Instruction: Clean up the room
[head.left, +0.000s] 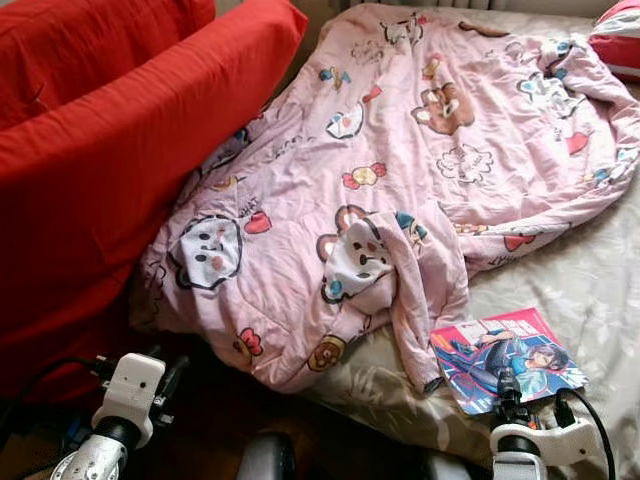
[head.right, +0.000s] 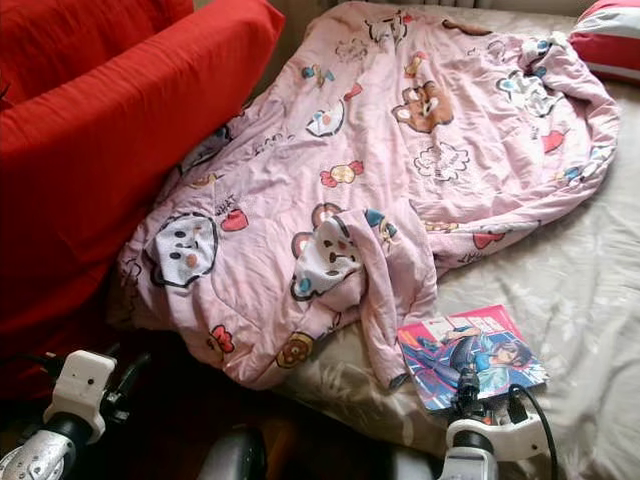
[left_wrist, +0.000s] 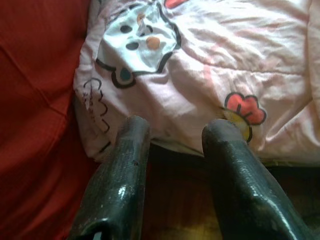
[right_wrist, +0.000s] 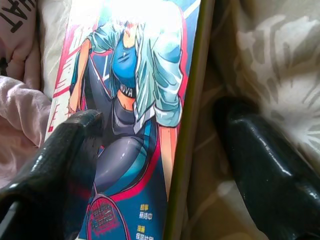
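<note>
Bedroom scene: bed (head.left: 600, 300) with a pale leaf-patterned sheet, a red sofa (head.left: 110, 150) standing against its left side. Pink cartoon-print blanket (head.left: 400, 170) lies crumpled across most of the bed, one corner hanging over the near edge and one fold drooping toward the comic book (head.left: 507, 358). Comic book lies flat on the sheet near the bed's front edge, cover up, its left corner touching or just under the blanket fold; cannot tell which. Right gripper (right_wrist: 160, 150): jaws wide open, straddling the book's long edge. One finger (right_wrist: 65, 155) sits over the cover art, the other (right_wrist: 265, 155) over bare sheet beside the book. Contact with the cover cannot be confirmed from the wrist view; nothing is clamped. In the head views this gripper sits low, right at the book's near edge. Left gripper (left_wrist: 175, 135): jaws open, holding nothing, tips pointed at the blanket's hanging edge where it meets the sofa, close to the fabric but apart from it. Dark floor visible below the fingers. Striped red cushion (head.left: 620, 40) at the bed's far right corner.
</note>
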